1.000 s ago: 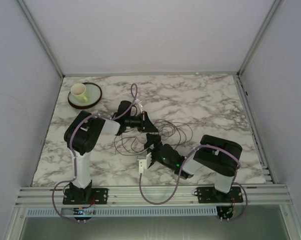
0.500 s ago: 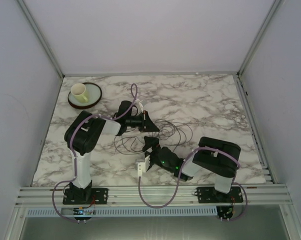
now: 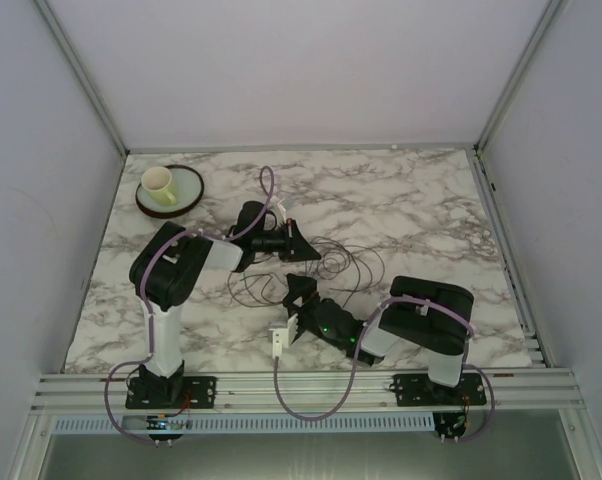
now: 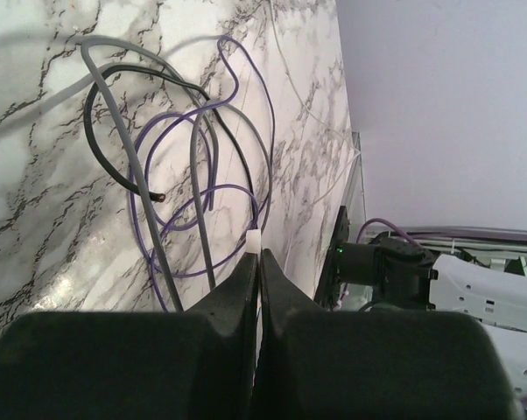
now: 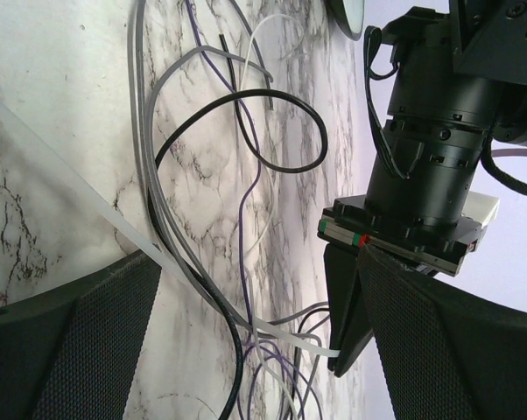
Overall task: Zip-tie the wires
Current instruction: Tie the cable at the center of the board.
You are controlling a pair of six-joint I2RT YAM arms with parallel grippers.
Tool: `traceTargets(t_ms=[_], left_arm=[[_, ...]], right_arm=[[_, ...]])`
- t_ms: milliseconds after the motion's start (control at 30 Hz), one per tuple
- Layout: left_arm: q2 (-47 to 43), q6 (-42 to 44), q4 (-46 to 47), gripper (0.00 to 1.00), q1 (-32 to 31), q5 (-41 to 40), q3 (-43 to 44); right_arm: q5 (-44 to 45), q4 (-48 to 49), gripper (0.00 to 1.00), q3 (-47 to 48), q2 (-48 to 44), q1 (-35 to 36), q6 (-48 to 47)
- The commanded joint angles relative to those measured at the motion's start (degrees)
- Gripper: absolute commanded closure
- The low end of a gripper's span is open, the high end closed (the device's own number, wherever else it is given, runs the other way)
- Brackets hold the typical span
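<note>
While left fingers pinch the zip tie | right fingers spread apart, drawn back slightly | wires between

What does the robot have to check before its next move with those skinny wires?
1. Left gripper pinches the translucent white zip tie: ok.
2. Right gripper open, ready to grab: ok.
3. Zip tie closed into a loop: not ok, it runs straight.
4. Thin grey, black and purple wires bunched together: not ok, loose loops.
5. Cream cup on the green plate clear of both grippers: ok.
</note>
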Motion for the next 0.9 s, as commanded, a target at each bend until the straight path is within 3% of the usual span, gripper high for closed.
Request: traceTargets(t_ms=[0, 233, 633, 867], left_arm=[[0.14, -2.27, 4.81, 1.0, -0.45, -1.56, -0.6], [0.14, -7.12, 10.71, 1.0, -0.75, -3.05, -2.65], [0.2, -4.12, 6.79, 1.0, -0.76, -4.01, -2.08], [0.06, -2.62, 4.66, 1.0, -0.84, -4.27, -1.38]], right_arm=[[1.43, 2.52, 0.07, 1.38, 1.59, 1.19, -1.3], [2.02, 2.98, 0.07, 0.78, 1.47, 1.38, -1.92], [-4.15, -5.61, 0.11, -1.84, -8.09, 1.79, 7.27], [-5.05, -6.4, 0.16, -1.44, -7.8, 1.83, 8.73]])
